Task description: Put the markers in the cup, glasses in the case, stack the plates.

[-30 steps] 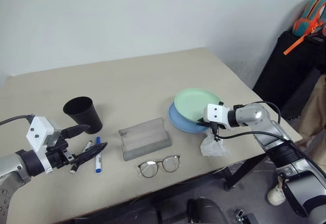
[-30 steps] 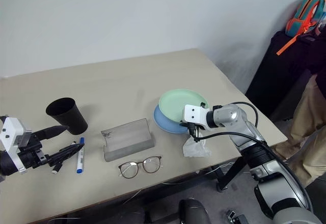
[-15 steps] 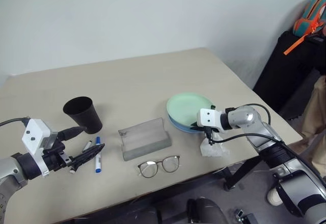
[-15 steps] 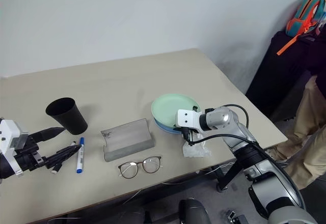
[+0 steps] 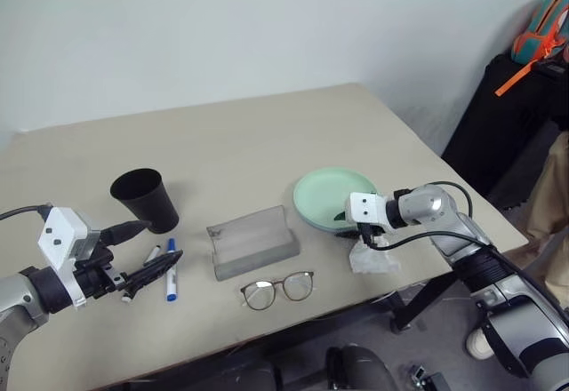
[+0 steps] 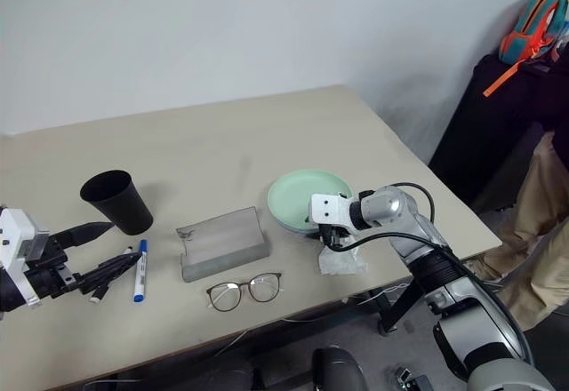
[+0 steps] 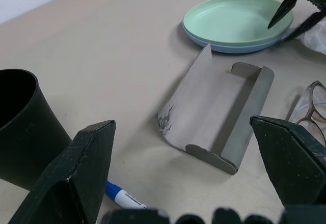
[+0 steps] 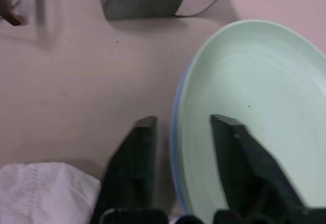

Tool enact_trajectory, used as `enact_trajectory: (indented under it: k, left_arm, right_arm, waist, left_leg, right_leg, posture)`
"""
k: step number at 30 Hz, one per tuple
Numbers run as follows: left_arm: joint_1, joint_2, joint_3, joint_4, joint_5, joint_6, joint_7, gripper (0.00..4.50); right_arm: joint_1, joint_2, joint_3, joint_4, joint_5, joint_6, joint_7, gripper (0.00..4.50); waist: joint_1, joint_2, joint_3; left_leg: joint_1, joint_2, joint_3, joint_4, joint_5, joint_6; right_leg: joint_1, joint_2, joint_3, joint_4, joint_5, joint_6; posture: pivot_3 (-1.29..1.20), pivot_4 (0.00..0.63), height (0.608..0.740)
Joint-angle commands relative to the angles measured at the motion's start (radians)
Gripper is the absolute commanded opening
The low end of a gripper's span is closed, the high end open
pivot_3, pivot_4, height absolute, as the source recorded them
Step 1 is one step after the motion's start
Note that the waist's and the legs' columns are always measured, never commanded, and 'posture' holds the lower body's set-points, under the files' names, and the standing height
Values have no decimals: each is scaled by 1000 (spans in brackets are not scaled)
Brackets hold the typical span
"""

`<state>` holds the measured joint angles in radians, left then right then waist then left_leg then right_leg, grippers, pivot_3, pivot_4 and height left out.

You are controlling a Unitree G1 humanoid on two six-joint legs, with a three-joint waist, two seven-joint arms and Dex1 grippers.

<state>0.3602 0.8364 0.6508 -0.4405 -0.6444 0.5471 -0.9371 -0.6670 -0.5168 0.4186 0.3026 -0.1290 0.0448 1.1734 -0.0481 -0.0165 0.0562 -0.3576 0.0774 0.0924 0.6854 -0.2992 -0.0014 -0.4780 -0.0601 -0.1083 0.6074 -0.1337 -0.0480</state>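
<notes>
Green plate point(image 5: 332, 195) stacked on blue plate point(image 7: 230, 46), right end effector point(image 8: 181, 132) apart, its 2 fingers straddling the rims, left end effector point(image 5: 147, 251) apart above the markers point(image 5: 171, 277).

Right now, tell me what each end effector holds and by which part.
Nothing is held. The right end effector stands open astride the stacked plates' rim; the left end effector is open.

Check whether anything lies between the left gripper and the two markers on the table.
Nothing visible does. The open left gripper hovers right by the markers, which lie on the table just in front of the cup. The case sits off to the side.
</notes>
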Motion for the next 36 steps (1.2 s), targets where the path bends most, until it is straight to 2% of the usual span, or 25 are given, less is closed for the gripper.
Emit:
enact_trajectory:
  k: [1,5,8,15,22,27,36]
  left_arm:
    - [-7,7,36,-20,-7,-11,-1,4500]
    - [2,7,48,-23,-8,-11,-6,4500]
    - [17,4,50,-24,-2,-15,-9,4500]
    - [31,0,38,-29,0,-22,-6,4500]
    - [12,6,24,-20,6,-22,-3,4500]
    - [8,5,15,-23,10,-22,-2,4500]
    - [19,6,29,-32,6,-20,-4,4500]
  right_arm:
    - [-67,-9,-89,-75,116,100,61,3062]
    - [-107,-72,-151,-152,250,281,186,3062]
    - [-90,-191,-129,-146,230,312,272,3062]
    - [-55,-289,-95,-137,227,343,352,3062]
    - [-12,-256,-52,-108,194,320,316,3062]
    - [9,-185,-35,-47,164,263,253,3062]
    - [5,-140,-19,93,105,124,202,3062]
  waist:
    - [0,0,0]
    - [0,0,0]
    - [5,-1,0]
    - [1,0,0]
    - [1,-1,0]
    - [1,0,0]
    - [1,-1,0]
  left_leg:
    - [0,0,0,0,0,0]
    - [0,0,0,0,0,0]
    - [0,0,-2,0,0,0]
    - [0,0,-1,0,-2,-2]
    - [1,0,-7,1,-2,-3]
    - [1,0,-12,2,-2,-3]
    - [1,0,-19,2,-1,-4]
  right_leg:
    - [0,0,0,0,0,0]
    - [0,1,1,0,0,0]
    - [1,1,1,0,0,0]
    - [-1,1,0,-1,0,0]
    - [0,5,0,-2,0,0]
    - [-1,8,-2,-3,0,0]
    - [0,11,-6,-2,0,0]
  posture:
    - [0,0,738]
    - [0,0,738]
    - [0,0,738]
    - [0,0,738]
    - [0,0,738]
    - [0,0,738]
    - [0,0,738]
